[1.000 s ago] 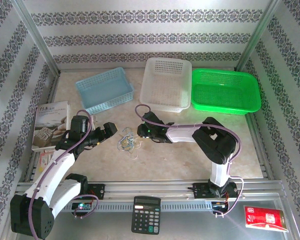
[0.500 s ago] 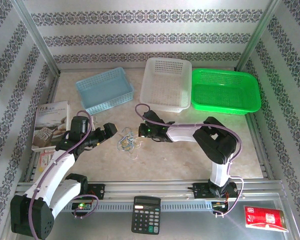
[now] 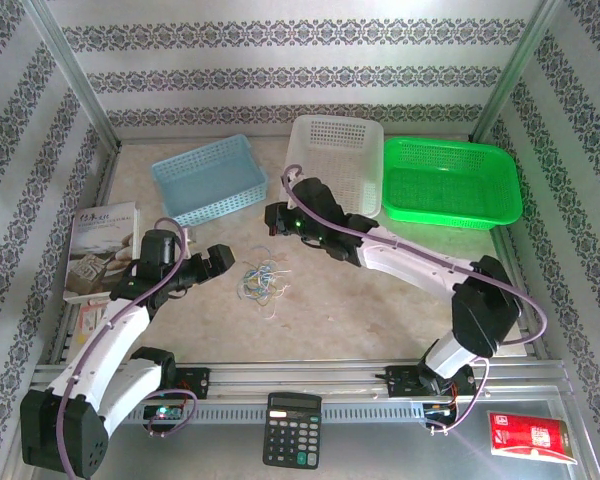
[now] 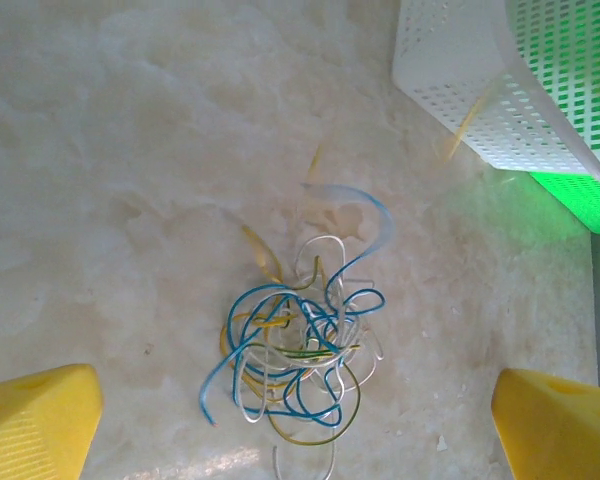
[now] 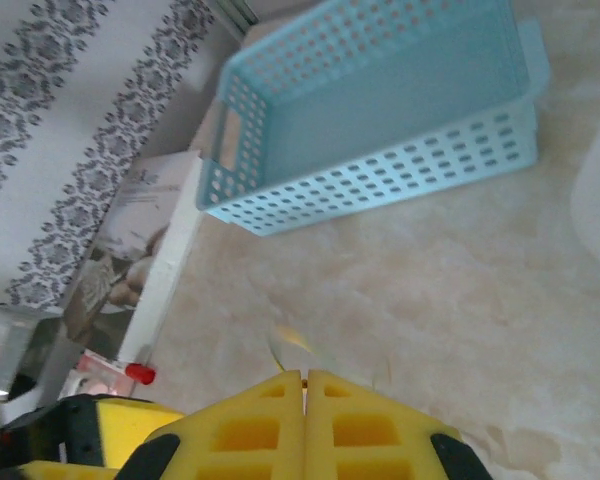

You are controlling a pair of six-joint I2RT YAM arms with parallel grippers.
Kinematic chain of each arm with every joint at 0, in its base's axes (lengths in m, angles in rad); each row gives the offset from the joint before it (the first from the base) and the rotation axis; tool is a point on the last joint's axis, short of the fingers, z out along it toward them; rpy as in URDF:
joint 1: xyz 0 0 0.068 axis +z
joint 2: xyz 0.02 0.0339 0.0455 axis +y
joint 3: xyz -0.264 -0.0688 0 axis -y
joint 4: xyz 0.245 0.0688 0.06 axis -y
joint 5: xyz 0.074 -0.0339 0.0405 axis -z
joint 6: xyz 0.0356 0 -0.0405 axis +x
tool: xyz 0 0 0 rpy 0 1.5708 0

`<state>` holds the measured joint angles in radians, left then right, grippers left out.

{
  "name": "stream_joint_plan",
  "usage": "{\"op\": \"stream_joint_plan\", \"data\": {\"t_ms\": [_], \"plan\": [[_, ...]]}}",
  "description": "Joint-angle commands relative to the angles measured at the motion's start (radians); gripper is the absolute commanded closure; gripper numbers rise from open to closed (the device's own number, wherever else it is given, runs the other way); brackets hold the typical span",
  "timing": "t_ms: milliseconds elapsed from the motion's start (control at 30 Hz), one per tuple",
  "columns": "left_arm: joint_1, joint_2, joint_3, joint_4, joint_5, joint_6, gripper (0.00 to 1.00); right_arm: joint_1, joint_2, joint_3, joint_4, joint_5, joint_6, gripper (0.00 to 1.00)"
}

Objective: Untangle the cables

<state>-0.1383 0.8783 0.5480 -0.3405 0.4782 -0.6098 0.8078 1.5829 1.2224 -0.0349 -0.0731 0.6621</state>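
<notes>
Cables (image 3: pixel 260 280), a small knot of blue, tan and whitish wire, lie on the marble table (image 3: pixel 400 300) in front of the white basket (image 3: pixel 336 119), off its near left corner. We see the left gripper (image 3: pixel 223 262) further left of the basket, level with the knot, its yellow fingers (image 4: pixel 35 425) spread wide. The right gripper (image 3: pixel 271 218) hangs just beside that basket corner, fingers (image 5: pixel 250 430) pressed together. They seem to pinch one pale strand, though blur leaves us unsure.
</notes>
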Motion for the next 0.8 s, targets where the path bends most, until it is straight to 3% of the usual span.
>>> {"op": "stream_joint_plan", "data": {"t_ms": [0,267,500,767], "plan": [[-0.016,-0.003,0.040,0.080,0.021,0.072,0.00,0.010,-0.032,0.046,-0.050,-0.022,-0.040,1.00],[-0.046,-0.016,0.063,0.154,0.016,0.064,0.00,0.021,-0.085,0.092,-0.077,-0.025,-0.055,1.00],[-0.062,-0.036,0.068,0.149,-0.006,0.004,0.00,0.015,-0.209,-0.001,-0.085,0.050,-0.063,1.00],[-0.096,-0.072,0.073,0.128,-0.025,-0.055,0.00,-0.105,-0.379,-0.129,-0.121,0.068,-0.062,1.00]]}}
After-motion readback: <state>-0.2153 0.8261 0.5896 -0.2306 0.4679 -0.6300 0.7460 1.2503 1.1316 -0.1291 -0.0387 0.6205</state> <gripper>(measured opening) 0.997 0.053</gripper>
